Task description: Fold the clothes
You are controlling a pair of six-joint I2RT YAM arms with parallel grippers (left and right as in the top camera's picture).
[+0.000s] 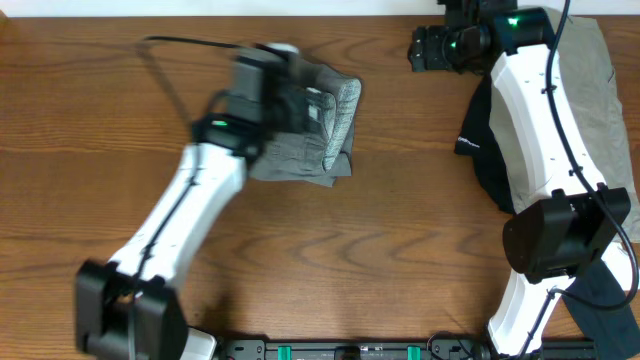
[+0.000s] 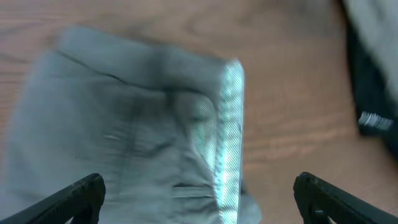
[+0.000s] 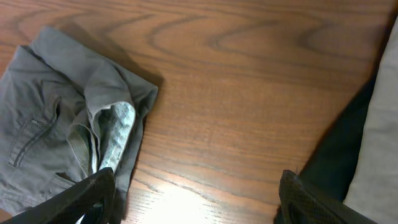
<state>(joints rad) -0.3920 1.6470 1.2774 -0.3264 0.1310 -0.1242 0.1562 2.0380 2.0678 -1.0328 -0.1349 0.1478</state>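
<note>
Left gripper: your jaws are wide apart with nothing between them, hanging right over the shorts (this view is motion-blurred). The cloth fills the space below and ahead of the left finger. Its pale waistband lining runs straight away from you between the jaws, a bit nearer the right finger. That lined edge is the bundle's right border.

Beyond the right finger there is bare table, a broad open strip of wood before the next cloth.

Count: one pair of shorts, two other garments, two grippers.

The shorts are a compact wrinkled bundle. The waistband edge points toward the right arm and runs near-to-far across the table.

Right gripper: jaws also well apart and holding nothing, with bare wood between them. The shorts lie past your left finger, well ahead of it. A black garment sits just beyond your right finger, and a khaki garment lies further out, at the table's right edge.
</note>
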